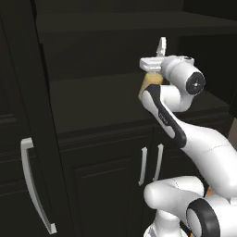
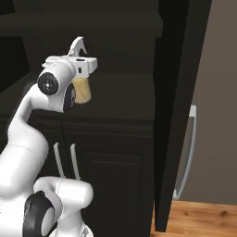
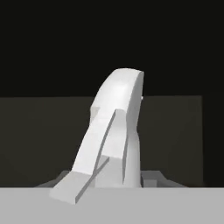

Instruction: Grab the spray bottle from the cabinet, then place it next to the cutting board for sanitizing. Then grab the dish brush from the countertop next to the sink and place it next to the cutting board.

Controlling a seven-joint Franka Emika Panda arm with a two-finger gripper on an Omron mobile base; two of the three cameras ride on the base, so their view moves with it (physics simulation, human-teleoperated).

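Note:
The spray bottle stands in the open dark cabinet (image 1: 92,99), on its middle shelf. Its whitish sprayer head (image 1: 161,46) sticks up above my hand and its pale tan body (image 1: 149,81) shows just below it. From the right base view the same head (image 2: 77,46) and body (image 2: 83,90) flank my hand. My gripper (image 1: 155,70) (image 2: 84,74) reaches level into the shelf and is shut around the bottle's neck; the fingers themselves are hidden by the hand. In the hand view the sprayer head (image 3: 116,127) rises very close, against the dark back wall.
The cabinet's tall door (image 1: 28,120) stands open on the left with a silver handle (image 1: 33,185); the other open door (image 2: 178,92) is on the right. Another shelf (image 1: 129,23) lies close above the bottle. Lower doors with slim handles (image 1: 150,164) sit beneath. Wood floor (image 2: 199,217) shows at right.

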